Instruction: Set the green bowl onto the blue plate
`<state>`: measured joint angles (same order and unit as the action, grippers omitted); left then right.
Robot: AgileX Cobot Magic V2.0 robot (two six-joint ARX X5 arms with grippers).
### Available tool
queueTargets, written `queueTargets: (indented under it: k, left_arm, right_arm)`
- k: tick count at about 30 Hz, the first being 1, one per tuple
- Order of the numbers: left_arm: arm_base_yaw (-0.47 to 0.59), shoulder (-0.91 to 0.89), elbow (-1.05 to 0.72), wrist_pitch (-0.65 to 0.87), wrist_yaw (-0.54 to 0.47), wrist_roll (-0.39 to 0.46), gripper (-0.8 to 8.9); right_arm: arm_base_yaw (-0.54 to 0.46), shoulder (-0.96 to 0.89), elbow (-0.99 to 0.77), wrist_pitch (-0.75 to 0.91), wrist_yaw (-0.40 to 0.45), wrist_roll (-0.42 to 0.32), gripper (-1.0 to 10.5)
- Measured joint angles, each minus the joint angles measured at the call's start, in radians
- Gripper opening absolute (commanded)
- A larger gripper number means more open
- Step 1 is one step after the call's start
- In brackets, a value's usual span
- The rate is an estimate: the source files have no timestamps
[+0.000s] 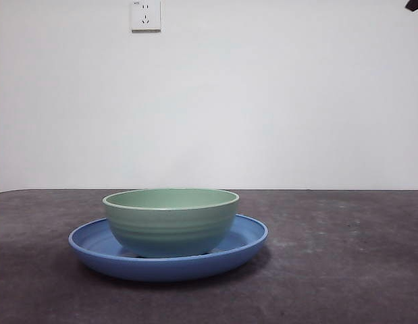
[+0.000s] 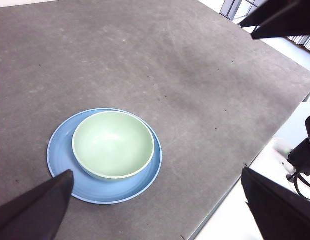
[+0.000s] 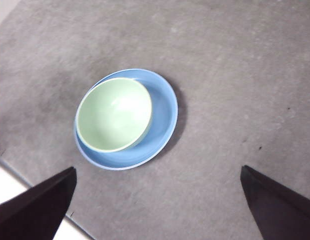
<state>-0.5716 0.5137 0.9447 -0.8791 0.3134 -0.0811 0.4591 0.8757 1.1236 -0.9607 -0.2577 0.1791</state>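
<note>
The green bowl [image 1: 171,221] stands upright inside the blue plate [image 1: 94,248] on the dark table. It sits toward one side of the plate, not centred. Both also show in the left wrist view, bowl [image 2: 112,144] and plate [image 2: 145,177], and in the right wrist view, bowl [image 3: 113,114] and plate [image 3: 164,116]. My left gripper [image 2: 157,202] is open and empty, high above the table and clear of the bowl. My right gripper [image 3: 157,202] is open and empty, also high above the table.
A white wall with a socket [image 1: 146,15] stands behind the table. The table's edge [image 2: 230,185] runs near the plate in the left wrist view. A black arm tip [image 1: 415,5] shows at the top right corner of the front view.
</note>
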Motion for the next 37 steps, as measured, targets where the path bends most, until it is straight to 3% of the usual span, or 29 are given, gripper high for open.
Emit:
queueTargets:
  k: [12, 28, 30, 31, 32, 33, 34, 37]
  left_arm:
    - [0.000, 0.000, 0.000, 0.000, 0.000, 0.000, 5.56]
    - [0.000, 0.000, 0.000, 0.000, 0.000, 0.000, 5.42]
    - [0.000, 0.000, 0.000, 0.000, 0.000, 0.000, 4.54]
    - [0.000, 0.000, 0.000, 0.000, 0.000, 0.000, 3.79]
    - [0.000, 0.000, 0.000, 0.000, 0.000, 0.000, 2.26]
    - [0.000, 0.000, 0.000, 0.000, 0.000, 0.000, 1.00]
    - [0.000, 0.000, 0.000, 0.000, 0.000, 0.000, -0.06]
    - [0.000, 0.000, 0.000, 0.000, 0.000, 0.000, 0.24]
  right_arm:
    - [0.051, -0.272, -0.280, 0.090, -0.003, -0.026, 5.3]
    - [0.051, -0.328, -0.298, 0.137, -0.003, -0.016, 5.2]
    - [0.051, -0.328, -0.298, 0.139, -0.004, -0.014, 4.0]
    - [0.051, -0.328, -0.298, 0.140, -0.004, -0.013, 2.5]
    - [0.051, -0.328, -0.298, 0.140, -0.008, -0.010, 0.7]
    - [0.051, -0.328, -0.298, 0.140, -0.010, -0.010, -0.1]
    - [0.051, -0.328, -0.298, 0.140, -0.011, -0.010, 0.2]
    - [0.051, -0.328, -0.298, 0.140, -0.011, -0.010, 0.2]
